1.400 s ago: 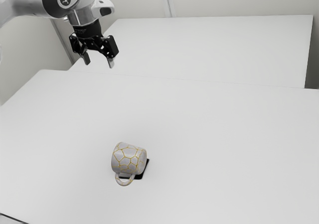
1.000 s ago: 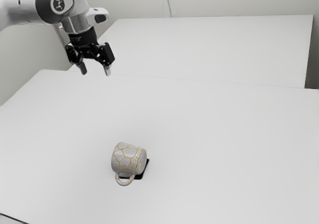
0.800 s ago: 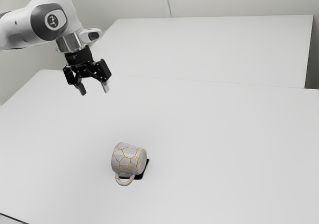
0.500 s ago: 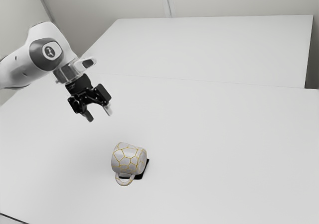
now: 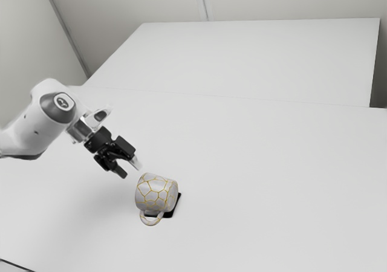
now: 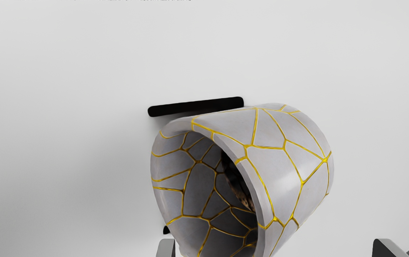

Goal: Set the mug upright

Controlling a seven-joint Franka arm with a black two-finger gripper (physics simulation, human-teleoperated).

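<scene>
- You have a pale grey mug (image 5: 156,193) lying on its side, smooth and faintly glossy, crossed inside and out by irregular yellow-gold lines.
- Its body is round with a thick rim, and its looped handle (image 5: 151,220) points to the near side.
- Inside you can see a dark, brownish patch; you cannot tell what it is.
- Beneath the mug you see a thin, flat black pad (image 5: 175,209) with rounded corners, on a smooth white table (image 5: 254,187).
- Your black gripper (image 5: 129,168) is just beside the mug, on its far side and toward the exterior view's left.
- Its two fingers (image 6: 166,249) stand well apart, with nothing clamped.
- In the wrist view the mug's open mouth faces your camera, its body ahead of the gap and closer to one finger than the other.
</scene>
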